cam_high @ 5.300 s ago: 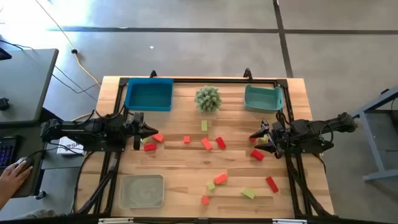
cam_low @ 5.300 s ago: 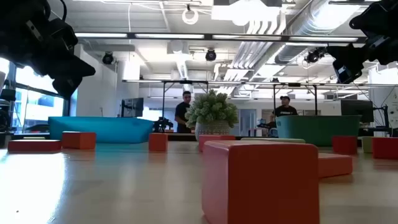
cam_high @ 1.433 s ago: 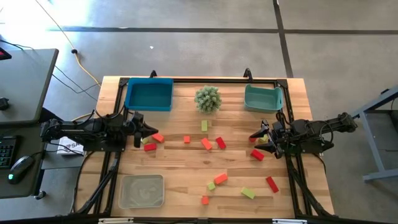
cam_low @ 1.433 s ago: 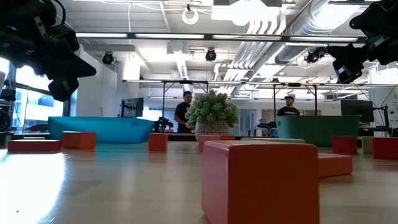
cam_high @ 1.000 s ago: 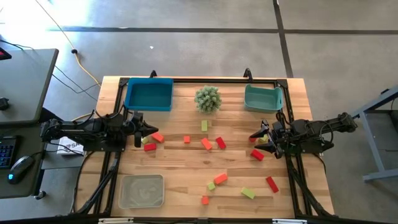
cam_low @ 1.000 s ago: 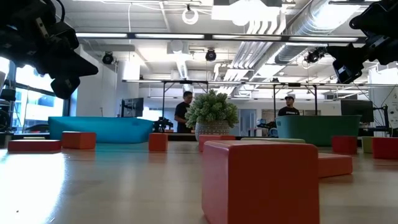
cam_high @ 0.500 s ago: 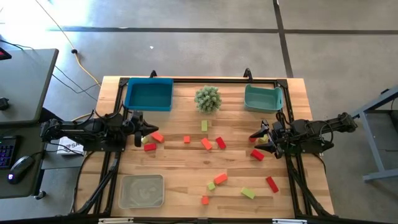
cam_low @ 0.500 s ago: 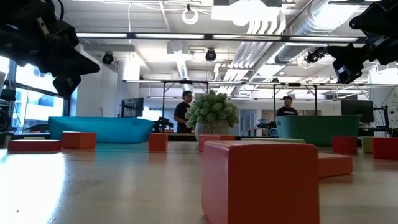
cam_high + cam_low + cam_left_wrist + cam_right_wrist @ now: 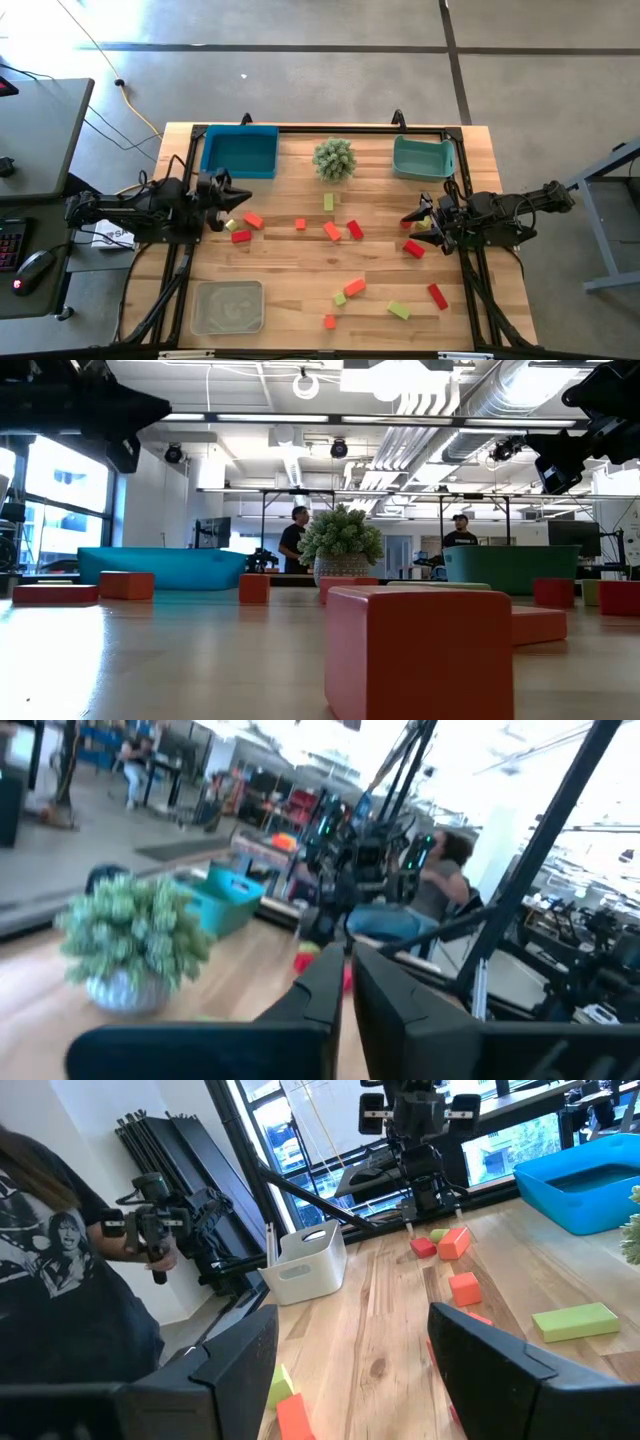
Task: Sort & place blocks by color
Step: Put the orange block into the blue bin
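— Where are the blocks (image 9: 332, 231) found?

— They are seen scattered over the wooden table (image 9: 290, 270), red, orange-red and yellow-green ones mixed together. A red pair with a yellow-green one lies just beside the left gripper (image 9: 226, 192); several lie near the middle below the plant (image 9: 334, 158); a few are gathered close to the right gripper (image 9: 411, 219); others are spread toward the near edge beside the clear tray (image 9: 228, 306). No block can be seen inside the blue bin (image 9: 240, 152) or the teal bin (image 9: 422, 158).

— How is the left gripper held?

— It is raised above the table at the left edge, near the blue bin. In the left wrist view its fingers (image 9: 325, 985) are shown brought almost together, only a thin slit between them, and nothing is gripped.

— And the right gripper?

— It is held at the right edge, just below the teal bin. In the right wrist view its fingers (image 9: 240, 1355) are spread wide apart, with table and blocks showing between them and nothing held. A white basket (image 9: 305, 1263) is seen at the far side.
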Robot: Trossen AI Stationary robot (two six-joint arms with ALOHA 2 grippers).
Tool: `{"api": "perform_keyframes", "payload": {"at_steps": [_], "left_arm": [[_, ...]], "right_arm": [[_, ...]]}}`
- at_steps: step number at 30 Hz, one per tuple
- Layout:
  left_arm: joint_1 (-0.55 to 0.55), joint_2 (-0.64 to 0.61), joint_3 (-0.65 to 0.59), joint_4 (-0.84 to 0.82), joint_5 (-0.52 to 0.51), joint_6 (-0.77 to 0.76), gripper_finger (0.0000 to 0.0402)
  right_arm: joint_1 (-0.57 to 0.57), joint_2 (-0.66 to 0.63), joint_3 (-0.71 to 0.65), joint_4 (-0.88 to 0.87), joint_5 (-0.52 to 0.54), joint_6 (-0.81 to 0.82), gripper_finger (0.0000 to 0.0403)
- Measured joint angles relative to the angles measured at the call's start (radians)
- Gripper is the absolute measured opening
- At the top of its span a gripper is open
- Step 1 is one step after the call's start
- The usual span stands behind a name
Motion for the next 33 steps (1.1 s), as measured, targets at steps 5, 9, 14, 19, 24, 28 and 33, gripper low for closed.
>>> {"api": "perform_keyframes", "payload": {"at_steps": [5, 9, 14, 19, 24, 28, 33], "left_arm": [[0.000, 0.000, 0.035, 0.011, 0.000, 0.083, 0.0064], [0.000, 0.001, 0.086, 0.014, 0.000, 0.181, 0.0102], [0.000, 0.044, 0.167, 0.013, 0.000, 0.328, 0.0137], [0.000, 0.160, 0.280, -0.089, 0.004, 0.415, 0.0146], [0.000, 0.308, 0.407, -0.333, 0.008, 0.440, 0.0146], [0.000, 0.419, 0.495, -0.490, 0.008, 0.453, 0.0145], [0.000, 0.524, 0.593, -0.690, 0.008, 0.543, 0.0145]], "right_arm": [[0.000, 0.000, 0.000, 0.000, 0.000, 0.000, 0.0247], [0.000, 0.000, 0.000, 0.000, 0.000, 0.000, 0.0247], [0.000, 0.000, 0.000, 0.000, 0.000, 0.000, 0.0247], [0.000, 0.000, 0.000, 0.000, 0.000, 0.000, 0.0247], [0.000, 0.000, 0.000, 0.000, 0.000, 0.000, 0.0247], [0.000, 0.000, 0.000, 0.000, 0.000, 0.000, 0.0247], [0.000, 0.000, 0.000, 0.000, 0.000, 0.000, 0.0247]]}}
